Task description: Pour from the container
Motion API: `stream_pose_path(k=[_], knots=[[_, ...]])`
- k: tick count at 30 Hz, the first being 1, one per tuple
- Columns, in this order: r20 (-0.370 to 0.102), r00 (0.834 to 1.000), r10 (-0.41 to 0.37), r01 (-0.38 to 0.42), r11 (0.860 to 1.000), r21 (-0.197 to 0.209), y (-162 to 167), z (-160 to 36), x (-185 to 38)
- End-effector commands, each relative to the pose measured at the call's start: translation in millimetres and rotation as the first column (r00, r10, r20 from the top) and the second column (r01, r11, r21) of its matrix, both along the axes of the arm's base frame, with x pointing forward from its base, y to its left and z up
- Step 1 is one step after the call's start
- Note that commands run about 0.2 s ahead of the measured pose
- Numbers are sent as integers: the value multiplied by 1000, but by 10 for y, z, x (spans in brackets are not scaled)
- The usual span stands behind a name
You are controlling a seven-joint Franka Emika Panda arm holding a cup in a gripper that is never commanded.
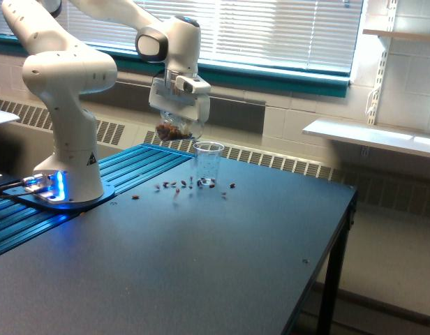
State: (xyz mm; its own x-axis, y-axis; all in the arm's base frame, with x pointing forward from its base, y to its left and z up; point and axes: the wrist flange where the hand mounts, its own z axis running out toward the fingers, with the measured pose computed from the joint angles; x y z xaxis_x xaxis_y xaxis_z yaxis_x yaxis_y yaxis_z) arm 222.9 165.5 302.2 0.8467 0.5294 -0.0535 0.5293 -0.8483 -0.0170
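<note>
The pincer [179, 120] of the white arm [65, 91] is clamped around the container [176, 129], a clear cup with brown pieces showing through its wall. The container hangs in the air, tilted, well above the table [222, 265] and just to the exterior view's left of the narrow cup [209, 163], higher than that cup's rim.

The narrow cup stands upright on the dark table, clear, with a few brown pieces visible at its bottom. How the container's mouth faces cannot be told from this view.

Brown pieces [174, 185] lie scattered on the table around the narrow cup's foot: most spread out to the exterior view's left of it, toward the arm's base [61, 197], one lone piece [135, 197] farthest out on that side, and a couple [232, 185] just to the cup's other side.

The arm's base, glowing blue, sits on a ribbed blue strip [131, 167] along the table's edge, well to the exterior view's left of the narrow cup. Behind the cup run a radiator grille [285, 162] and a window with closed blinds [285, 28].
</note>
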Motion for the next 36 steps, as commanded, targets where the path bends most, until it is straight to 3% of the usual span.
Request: stream_pose_path(k=[1, 23, 36], knots=[[-18, 1000, -3, 2, 1000, -13, -111, -143, -34], [-42, 999, -4, 3, 999, -36, -162, -285, -15], [-28, 1000, 4, -5, 999, -34, 9, -242, 125]])
